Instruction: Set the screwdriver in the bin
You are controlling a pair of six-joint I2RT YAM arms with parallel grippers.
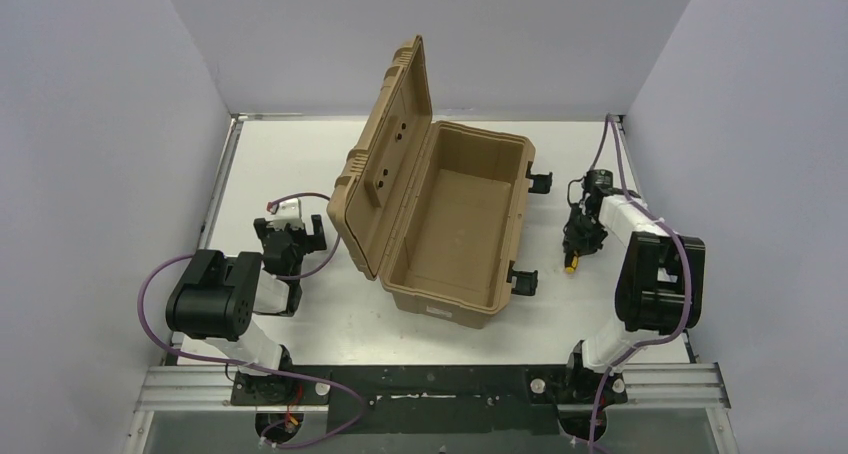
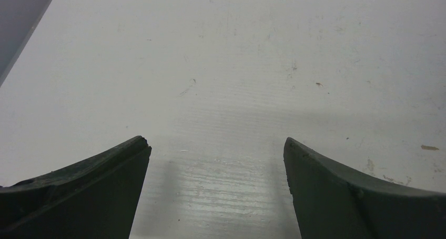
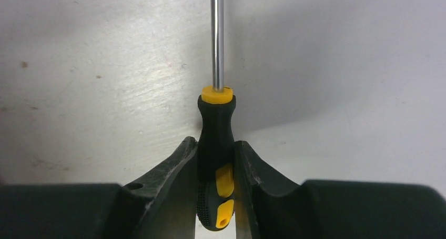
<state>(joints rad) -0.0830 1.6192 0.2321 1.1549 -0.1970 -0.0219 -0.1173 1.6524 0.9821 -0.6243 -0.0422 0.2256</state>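
The screwdriver [image 3: 216, 144] has a black-and-yellow handle and a thin shiny shaft pointing away over the white table. My right gripper [image 3: 216, 147] is shut on its handle, a finger pressed against each side. From above, the right gripper [image 1: 580, 244] sits low at the table right of the bin, and the handle's yellow end [image 1: 571, 268] pokes out toward the near side. The bin [image 1: 455, 229] is a tan case standing open, lid [image 1: 385, 154] raised on its left, inside empty. My left gripper [image 2: 216, 144] is open over bare table, left of the bin [image 1: 292, 236].
Black latches [image 1: 522, 279] stick out from the bin's right wall, close to the right gripper. Grey walls enclose the white table [image 1: 280, 164] on three sides. Purple cables loop off both arms.
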